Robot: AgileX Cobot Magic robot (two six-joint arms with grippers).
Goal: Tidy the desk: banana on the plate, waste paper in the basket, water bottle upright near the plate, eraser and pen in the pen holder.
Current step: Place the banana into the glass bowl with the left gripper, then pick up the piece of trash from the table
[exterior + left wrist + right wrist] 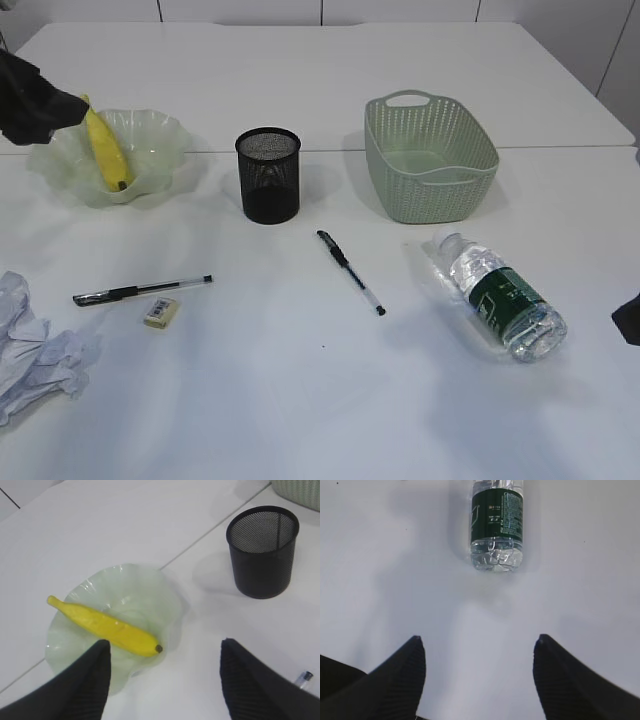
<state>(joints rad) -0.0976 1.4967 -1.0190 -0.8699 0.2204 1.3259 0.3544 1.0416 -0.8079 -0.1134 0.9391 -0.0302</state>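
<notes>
Paper wad [30, 350] cropped at edge, bottle [500, 297] cap unclear

Exterior view: raised, slanting down across the desk [320, 400] from its near edge, whole layout visible. Left wrist view: close above the plate [150, 595] and pen holder [262, 552], both shared with exterior. Right wrist view: looks steeply down, near the water bottle [497, 525], also shared.

banana [107, 626] in plate [145, 592] | pen holder [262, 551] upright | end effector [162, 655] empty
</notes>
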